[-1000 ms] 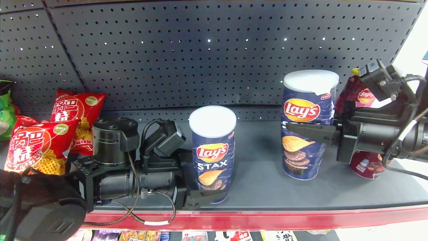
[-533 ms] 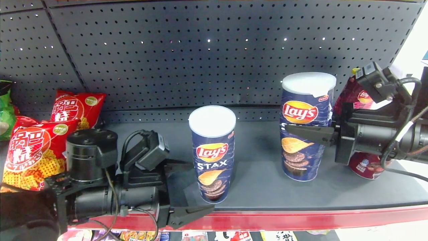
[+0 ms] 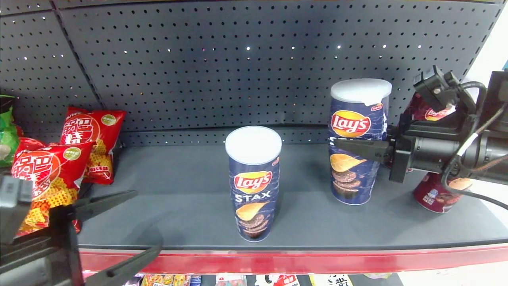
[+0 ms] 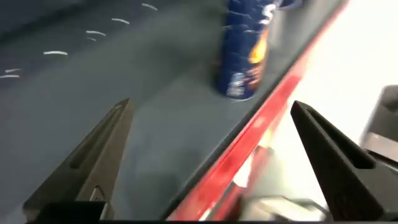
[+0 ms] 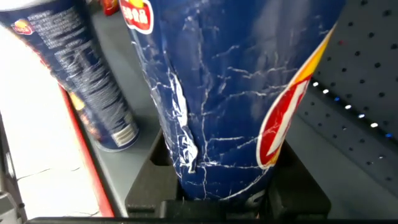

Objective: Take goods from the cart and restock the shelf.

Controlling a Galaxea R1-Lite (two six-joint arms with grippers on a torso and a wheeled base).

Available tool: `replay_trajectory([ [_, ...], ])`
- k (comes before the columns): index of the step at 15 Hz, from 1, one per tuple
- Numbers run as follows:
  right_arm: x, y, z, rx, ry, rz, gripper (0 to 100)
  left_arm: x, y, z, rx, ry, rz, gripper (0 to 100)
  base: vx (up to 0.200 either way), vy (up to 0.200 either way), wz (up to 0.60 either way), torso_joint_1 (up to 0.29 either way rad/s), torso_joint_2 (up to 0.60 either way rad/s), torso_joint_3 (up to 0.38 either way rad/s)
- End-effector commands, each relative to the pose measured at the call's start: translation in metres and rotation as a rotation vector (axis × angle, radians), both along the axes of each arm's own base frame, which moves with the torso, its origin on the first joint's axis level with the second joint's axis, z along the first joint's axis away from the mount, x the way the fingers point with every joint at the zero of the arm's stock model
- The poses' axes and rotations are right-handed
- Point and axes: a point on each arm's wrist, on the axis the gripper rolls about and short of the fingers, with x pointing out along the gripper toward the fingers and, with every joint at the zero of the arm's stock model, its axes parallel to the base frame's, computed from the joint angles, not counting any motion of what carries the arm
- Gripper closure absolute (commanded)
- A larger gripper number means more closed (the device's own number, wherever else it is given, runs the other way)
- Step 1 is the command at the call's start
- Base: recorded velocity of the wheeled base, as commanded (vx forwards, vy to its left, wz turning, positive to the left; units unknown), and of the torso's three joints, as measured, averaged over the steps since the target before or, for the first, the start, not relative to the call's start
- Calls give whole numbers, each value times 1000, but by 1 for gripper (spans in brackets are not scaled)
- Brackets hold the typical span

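The right gripper (image 3: 354, 145) is clamped on the held can (image 3: 351, 178) — one finger crosses its front at mid-height, the other is hidden behind it. The right wrist view shows the can wedged deep btw. the fingers. The arm comes in level from the robot's right, so the can's long axis is vertical, i.e. crosswise to the gripper, lid up, no tilt to speak of. It stands toward the right of the shelf (image 3: 178, 190), fairly far back near the pegboard (image 3: 238, 79). Whether its base sits on the deck or hangs just above it cannot be told. Just past the gripper body, on the right, is a red can (image 3: 434, 194), partly hidden by the arm — probably the tightest neighbour when the fingers part. The placed can (image 3: 254, 190) stands upright to the left, nearer the red lip (image 3: 317, 258) and well apart from the held one.

The left gripper (image 3: 147, 221) sits at the lower left w/ fingers spread wide and nothing btw. them, at the shelf's front edge. Red snack bags (image 3: 79, 131) lie near it. So the right arm is the one on the job. The likely next step is setting the can down and letting go.

Vs. 1 s ago: the left gripper, then straddling the placed can, has backed out leftward and clear of it. That can hasn't moved. The held can has gone a bit leftward and deeper into the shelf.
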Motion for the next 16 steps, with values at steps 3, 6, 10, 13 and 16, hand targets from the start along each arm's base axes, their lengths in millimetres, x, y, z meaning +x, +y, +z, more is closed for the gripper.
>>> replay_trajectory([
  [3,11,1,2,7,2,-14,100,-84,30,-27,-110,-146,338,0,0,0,0,0,0,0],
  [6,12,1,2,7,2,-15,100,-124,27,-62,-186,-69,388,0,0,0,0,0,0,0],
  [10,13,0,3,10,-1,-21,100,-131,26,-75,-178,-33,401,0,0,0,0,0,0,0],
  [13,13,1,6,12,-8,-20,100,-128,32,-82,-130,31,694,0,0,0,0,0,0,0],
  [16,14,1,6,13,-9,-25,100,-128,30,-83,-112,-13,873,0,0,0,0,0,0,0],
])
